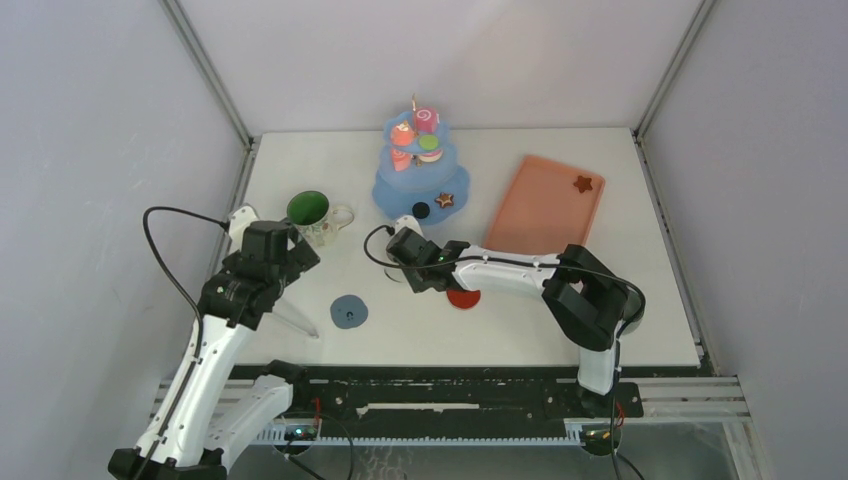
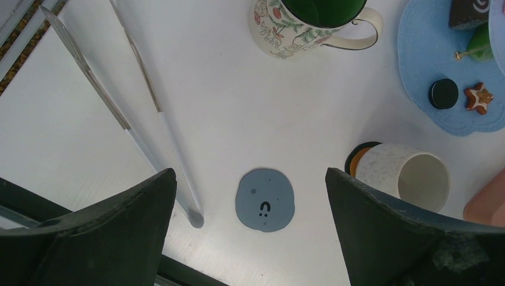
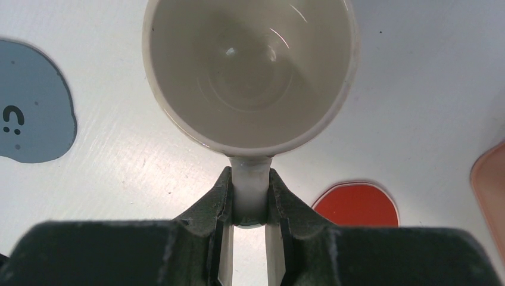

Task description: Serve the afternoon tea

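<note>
My right gripper [image 3: 250,192] is clamped on the handle of the cream mug [image 3: 250,71], a finger pressed to each side of it, and in the wrist view I look straight down into the bare bowl. I cannot tell whether its base sits on the table or is just off it. Just beside the mug, on the gripper's right, lies a red coaster [image 3: 356,205], and on the other side a grey-blue coaster [image 3: 33,113]; the mug stands between them and over neither. A corner of the salmon tray [image 3: 491,185] shows at the far right edge. From overhead that arm reaches in from the right to mid-table, in front of the blue tiered stand [image 1: 395,190]. My left gripper [image 2: 249,179] hangs with its jaws spread wide and nothing in them, above the table to the left of the grey-blue coaster. The green mug [image 2: 309,24], floral outside, stands upright beyond it, handle towards the stand. The stand's bottom tier carries a black round [image 1: 421,210] and a brown star [image 1: 444,200], with a pink swirl roll [image 1: 427,119] on top. A second brown star [image 1: 583,183] lies on the tray's far corner.
</note>
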Robot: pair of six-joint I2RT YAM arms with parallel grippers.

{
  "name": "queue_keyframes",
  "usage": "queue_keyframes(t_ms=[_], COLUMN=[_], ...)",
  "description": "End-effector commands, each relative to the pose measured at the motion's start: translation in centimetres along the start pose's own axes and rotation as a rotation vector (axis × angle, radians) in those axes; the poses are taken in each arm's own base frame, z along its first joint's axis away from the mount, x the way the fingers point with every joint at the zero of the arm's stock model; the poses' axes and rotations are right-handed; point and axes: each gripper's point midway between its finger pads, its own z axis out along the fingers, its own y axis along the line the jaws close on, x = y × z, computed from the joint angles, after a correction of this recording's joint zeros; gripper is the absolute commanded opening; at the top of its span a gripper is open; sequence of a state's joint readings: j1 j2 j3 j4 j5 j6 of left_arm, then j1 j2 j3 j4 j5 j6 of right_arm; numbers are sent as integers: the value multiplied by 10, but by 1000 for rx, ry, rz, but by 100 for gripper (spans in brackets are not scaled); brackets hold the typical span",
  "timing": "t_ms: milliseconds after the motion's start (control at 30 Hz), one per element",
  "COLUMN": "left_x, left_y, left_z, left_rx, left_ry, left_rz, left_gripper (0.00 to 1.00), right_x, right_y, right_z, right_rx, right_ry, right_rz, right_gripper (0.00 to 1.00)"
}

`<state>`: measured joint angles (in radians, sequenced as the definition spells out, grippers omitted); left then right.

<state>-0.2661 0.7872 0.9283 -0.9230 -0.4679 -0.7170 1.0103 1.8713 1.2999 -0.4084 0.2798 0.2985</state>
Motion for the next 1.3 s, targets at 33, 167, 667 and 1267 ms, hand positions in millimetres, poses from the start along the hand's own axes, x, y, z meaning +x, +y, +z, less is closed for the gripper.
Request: queue_keyframes(t_ms=[33,167,667,1267], left_x=[0,0,-11,-46], left_y=[-1,-5,-49,-166], left_z=[2,5,32,127], left_rx=[2,7,-20,-126], left_ry=[-4,6,79,167], left_rz=[-6,-7,-94,-226], left_gripper=[100,100,98,80], right_x=[-46,-50,-80,-37], right_y=[12,14,-11,-99], right_z=[-11,-19,-98,-145], right_rx=[-33,-50,-56,63], right_ry=[-130,-143,-283,-323], right_rz=[58,63,127,284], right_gripper=[7,34,55,55])
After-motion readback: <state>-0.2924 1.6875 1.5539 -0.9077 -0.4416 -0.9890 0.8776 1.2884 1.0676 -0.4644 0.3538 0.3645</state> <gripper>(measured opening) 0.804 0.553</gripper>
